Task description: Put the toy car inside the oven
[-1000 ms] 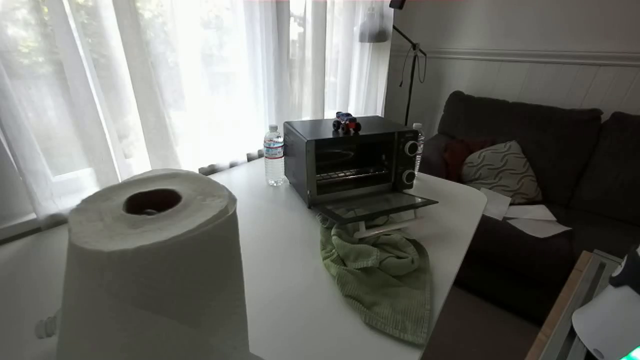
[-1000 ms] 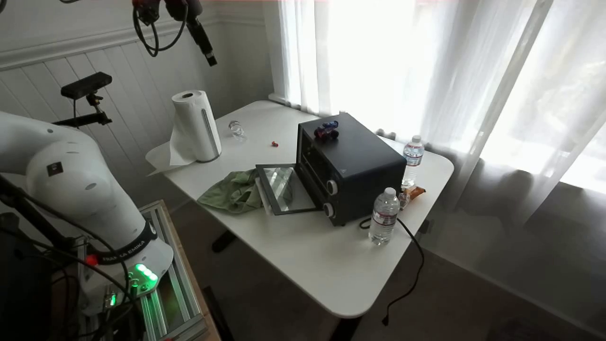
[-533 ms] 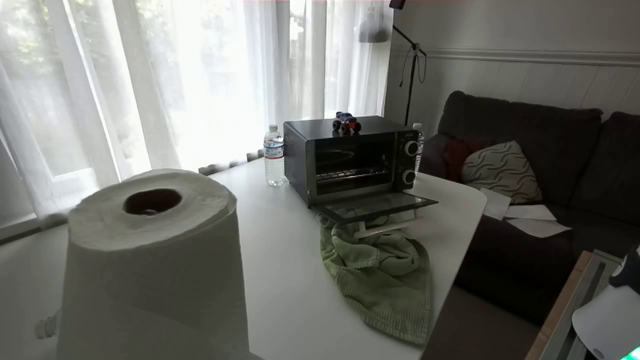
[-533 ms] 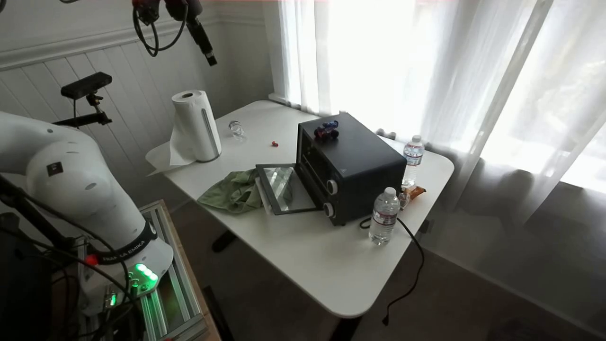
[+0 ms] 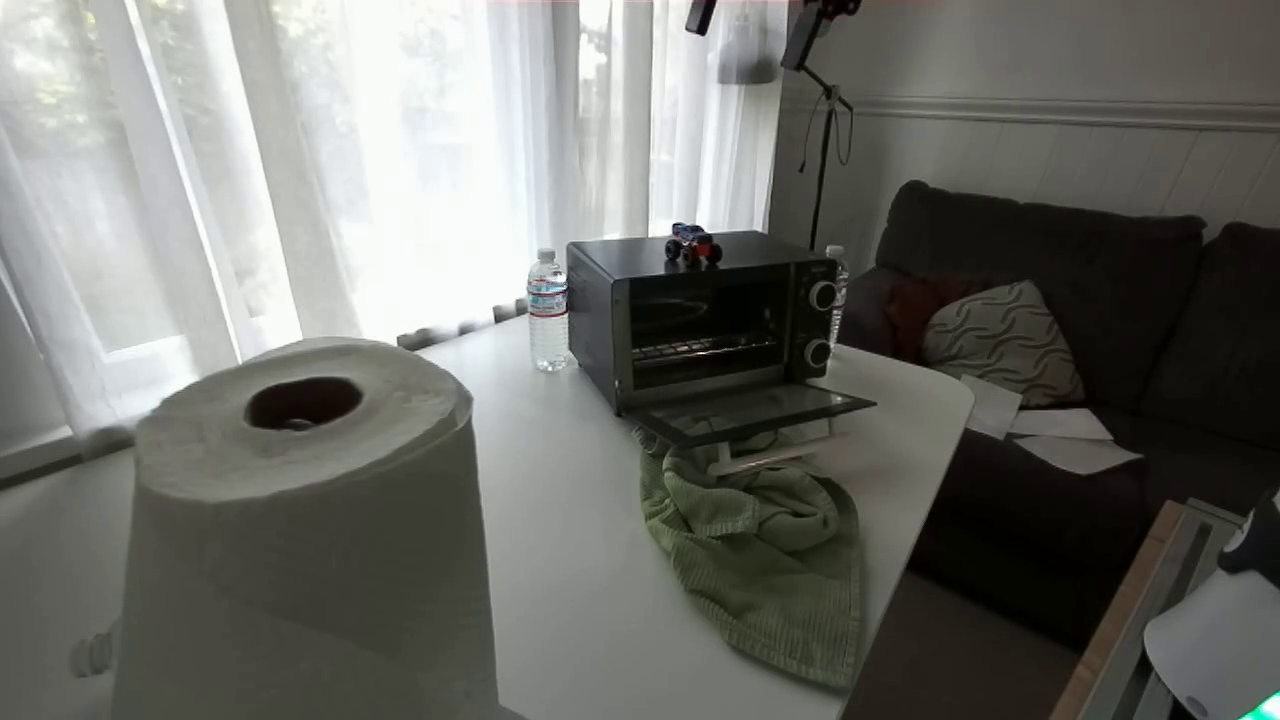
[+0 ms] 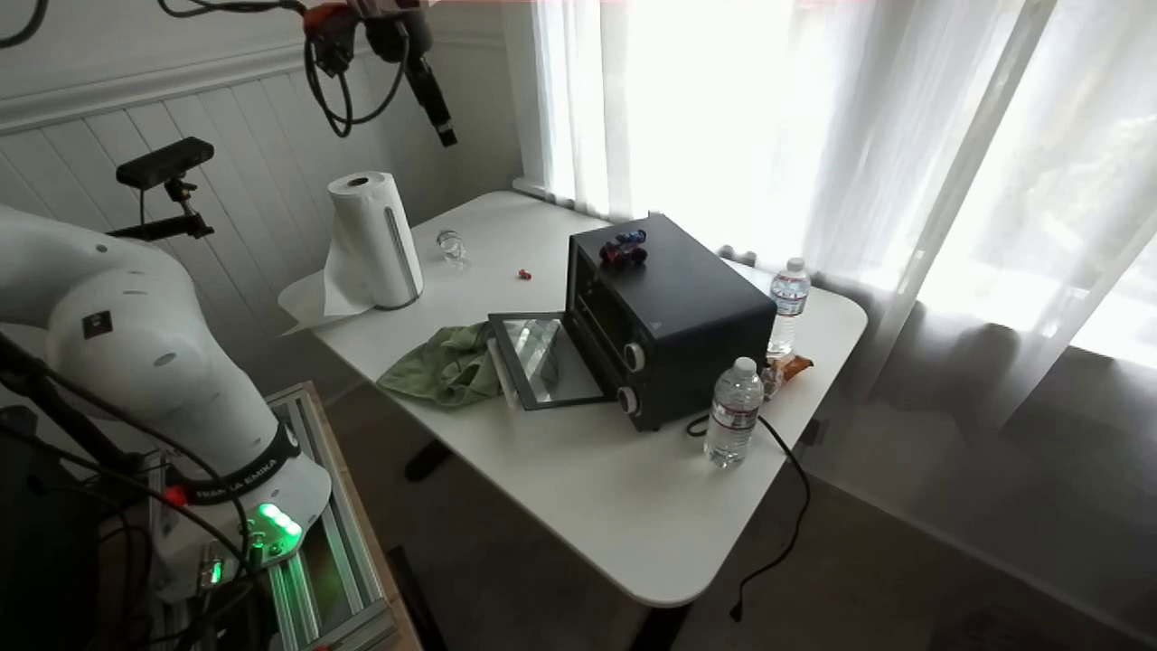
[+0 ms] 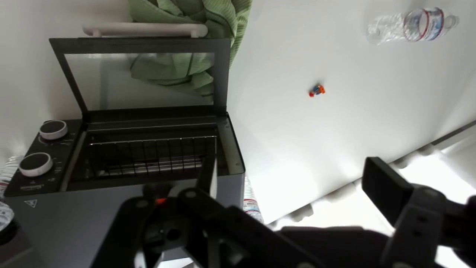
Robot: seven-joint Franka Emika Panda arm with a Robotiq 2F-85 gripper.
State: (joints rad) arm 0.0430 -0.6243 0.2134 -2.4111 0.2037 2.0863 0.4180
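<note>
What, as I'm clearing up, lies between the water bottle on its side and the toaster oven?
In the wrist view, a tiny orange and blue object, too small to identify, lies on the tabletop between the bottle and the toaster oven.

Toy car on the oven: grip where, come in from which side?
Likely the body of the toy car, from above, fingers across its flanks. It stands on its wheels atop the oven, toward the front; both exterior views show its top uncovered, and the oven blocks it from below.
</note>
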